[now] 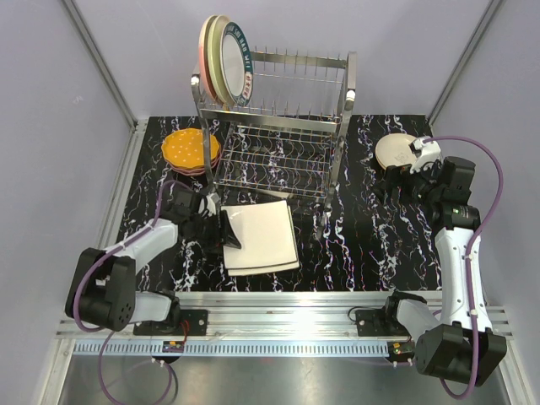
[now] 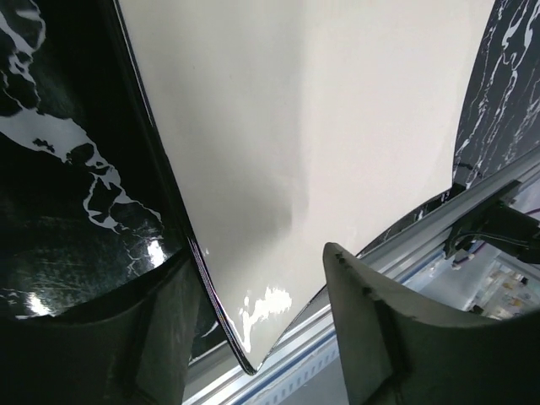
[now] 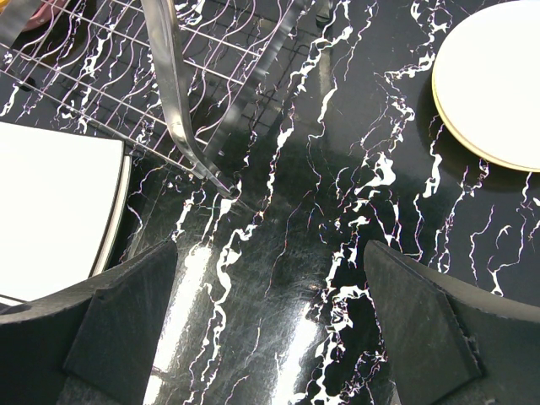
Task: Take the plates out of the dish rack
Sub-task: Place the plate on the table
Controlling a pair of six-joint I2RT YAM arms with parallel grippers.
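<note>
Plates [image 1: 226, 59]: about three left upright in rack [image 1: 287, 126], beyond left fingers [image 2: 396, 337]. Already on surface [image 1: 363, 245]: orange stack [image 1: 187, 148], square stack [image 1: 266, 236] with edge between parted left fingers, unclamped; round plate [image 3: 498, 76] beside wide, empty right fingers [image 3: 422, 321].

One dish rack [image 1: 348, 94], one orange plate [image 1: 187, 148]

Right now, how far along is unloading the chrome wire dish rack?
Done: orange round plate, cream round plate and cream square plates lie on the table. In hand: open left gripper straddles a square plate's edge. Left: several upright plates in the rack.
</note>
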